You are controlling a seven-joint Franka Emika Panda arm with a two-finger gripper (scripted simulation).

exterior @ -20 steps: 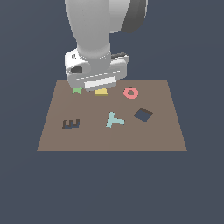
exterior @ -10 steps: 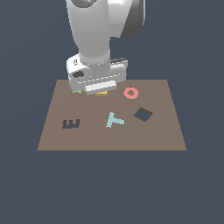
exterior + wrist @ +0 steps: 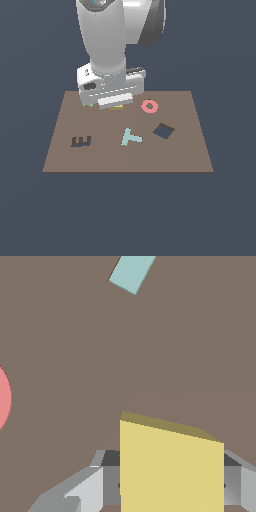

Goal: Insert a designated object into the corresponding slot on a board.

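The yellow square block (image 3: 170, 466) lies flat on the brown board (image 3: 150, 346). My gripper (image 3: 171, 476) is down around it. A grey finger presses on each side of the block, and I see no gap between them and it. In the exterior view the hand (image 3: 112, 90) sits low over the board's far side. It hides nearly all of the yellow block (image 3: 116, 107). The dark navy diamond slot (image 3: 163, 131) is empty, nearer the front and towards the exterior view's right.
A pink ring (image 3: 149, 105) lies just beside the hand on the exterior view's right. A teal T piece (image 3: 131, 136) lies mid-board, and a dark E-shaped recess (image 3: 81, 141) is on the exterior view's left. A sliver of green star (image 3: 88, 105) shows beside the hand.
The hand has come down steadily onto the far side of the board. More and more of the yellow block is covered in the exterior view. The other pieces have not moved.
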